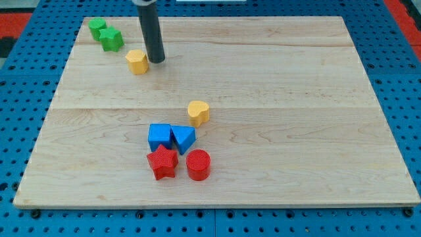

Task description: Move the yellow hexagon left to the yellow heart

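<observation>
Our tip sits just right of the yellow hexagon, near the table's top left. The yellow heart lies well apart, lower right, so we judge our tip must reposition. We carry no fingers.

Nearly all you can see of me right now is my rod: a straight, dark grey cylinder, smooth and matte, with a faint lighter sheen running down one side. It's plain all the way along, even in thickness, and it finishes at my tip, a blunt, flat-cut end, same dark colour
</observation>
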